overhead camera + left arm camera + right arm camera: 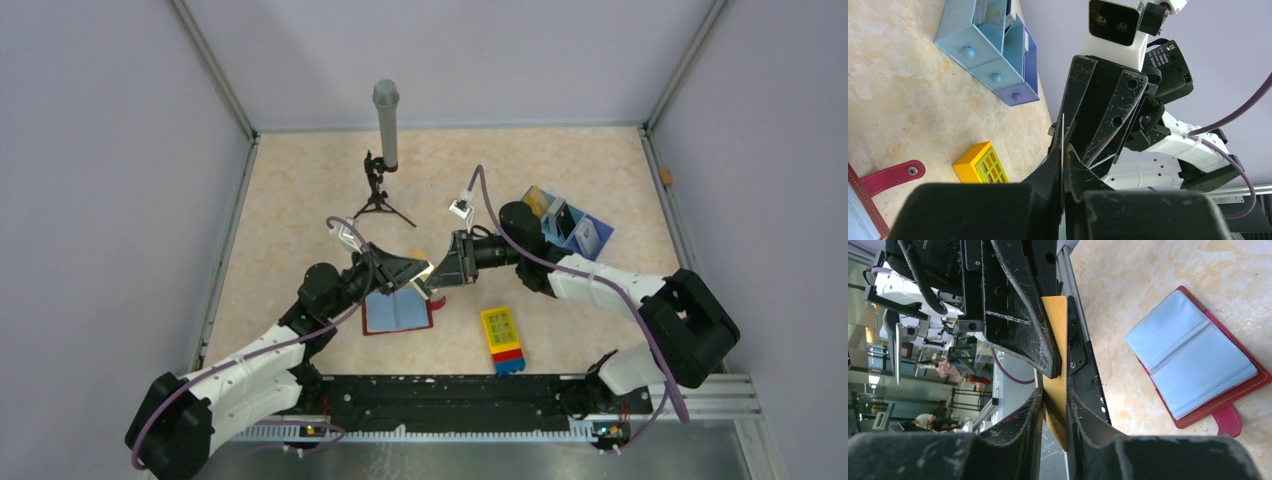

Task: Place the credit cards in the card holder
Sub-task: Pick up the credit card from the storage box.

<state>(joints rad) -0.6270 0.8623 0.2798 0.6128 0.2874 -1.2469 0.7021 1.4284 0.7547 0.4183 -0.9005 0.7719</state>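
The left gripper (1064, 167) fills the bottom of the view, its dark fingers pressed together on a thin card (1063, 132) seen edge-on. Facing it from above is the right gripper (1074, 150) – scratched black fingers reaching down around the same card, though whether they pinch it I can't tell. On the marbled table (903, 105) sit a light-blue tray (968, 47) with a purple end compartment, and a yellow block (979, 162). The card holder (868, 210) pokes in at the lower left – red tab (895, 175) lying flat.
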